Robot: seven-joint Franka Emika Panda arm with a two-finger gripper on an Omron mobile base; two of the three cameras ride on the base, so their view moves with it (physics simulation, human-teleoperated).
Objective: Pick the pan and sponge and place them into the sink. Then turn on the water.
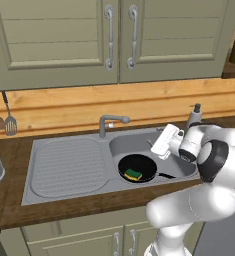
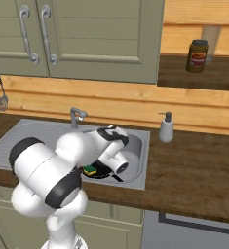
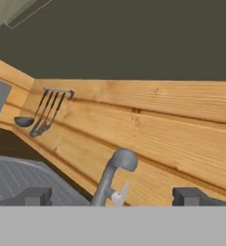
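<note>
1. Resting in the basin of the sink (image 1: 64, 170), the pan (image 1: 144, 165) lies flat with its thin handle pointing toward the front right corner.
2. The sponge (image 1: 134, 174) lies inside the pan, yellow body with a green layer, near the front of the pan's floor; the right base view shows it at the same place (image 2: 90, 170).
3. The claw (image 3: 112, 196) is raised above the basin and empty, its two dark fingers (image 3: 35, 196) standing wide apart.
4. The hand view looks along the claw at the faucet (image 3: 112, 175), whose bent neck stands between the fingers, ahead of them and not touching either.
5. The faucet (image 1: 110, 122) stands at the sink's rear edge, spout toward the basin.
6. A soap dispenser (image 2: 166, 127) stands on the wooden surface (image 2: 194, 160), right of the sink.
7. Utensils (image 1: 4, 120) hang on the wall at left.
</note>
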